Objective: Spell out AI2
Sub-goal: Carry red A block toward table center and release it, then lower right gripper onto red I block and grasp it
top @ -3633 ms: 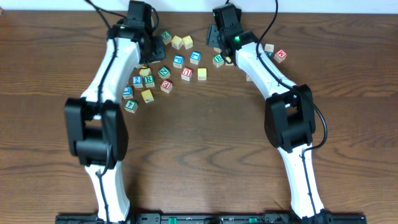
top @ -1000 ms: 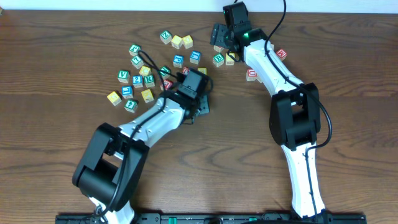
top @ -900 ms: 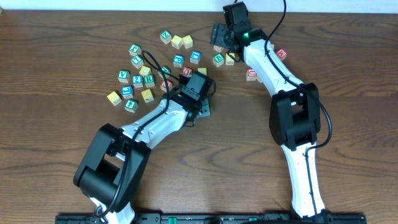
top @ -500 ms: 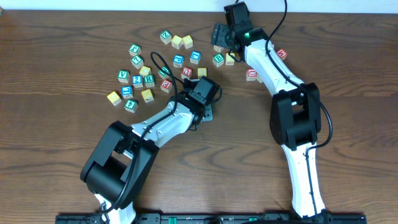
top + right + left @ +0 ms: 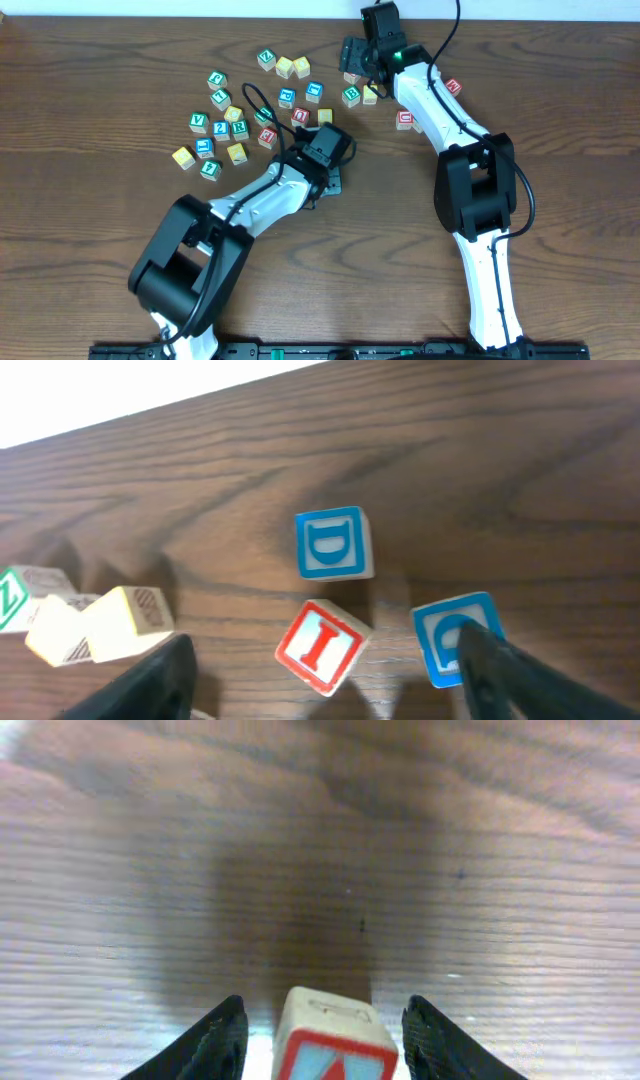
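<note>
Block [image 5: 333,1035] upright between left gripper [image 5: 325,1030] fingers.

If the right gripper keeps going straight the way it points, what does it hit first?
Probably the red I block, which lies about midway between the fingers in the right wrist view. The blue D block sits just beyond it. Depth is hard to judge, so that is a guess.

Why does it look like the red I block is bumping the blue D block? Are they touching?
Apart. In the right wrist view, a strip of bare wood shows between the blue D block and the red I block just below it.
</note>
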You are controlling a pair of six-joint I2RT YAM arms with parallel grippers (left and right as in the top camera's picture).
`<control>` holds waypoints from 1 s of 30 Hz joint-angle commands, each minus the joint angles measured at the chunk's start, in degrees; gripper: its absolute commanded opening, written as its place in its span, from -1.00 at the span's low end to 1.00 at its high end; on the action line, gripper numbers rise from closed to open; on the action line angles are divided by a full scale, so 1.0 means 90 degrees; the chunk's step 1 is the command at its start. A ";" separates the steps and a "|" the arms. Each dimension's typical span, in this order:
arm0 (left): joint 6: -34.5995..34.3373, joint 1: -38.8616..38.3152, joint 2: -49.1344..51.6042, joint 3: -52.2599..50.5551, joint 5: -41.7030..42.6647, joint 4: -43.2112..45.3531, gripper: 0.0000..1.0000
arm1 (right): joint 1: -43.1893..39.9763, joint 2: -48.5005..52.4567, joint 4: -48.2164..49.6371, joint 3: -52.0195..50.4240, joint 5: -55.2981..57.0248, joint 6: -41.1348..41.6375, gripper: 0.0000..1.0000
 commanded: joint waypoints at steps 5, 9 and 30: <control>0.0673 0.0714 -0.1537 0.0061 -0.0017 -0.0617 0.01 | 0.0007 0.0053 -0.0039 0.0379 -0.0389 -0.0189 0.22; 0.0765 0.1302 -0.2011 0.0061 -0.0017 -0.0862 0.10 | 0.0092 0.0075 -0.0095 0.0379 -0.0032 0.0000 0.16; 0.0911 0.2606 -0.2042 0.0061 -0.0022 -0.1069 0.16 | 0.0350 0.0733 0.0289 0.0369 0.0738 0.0707 0.13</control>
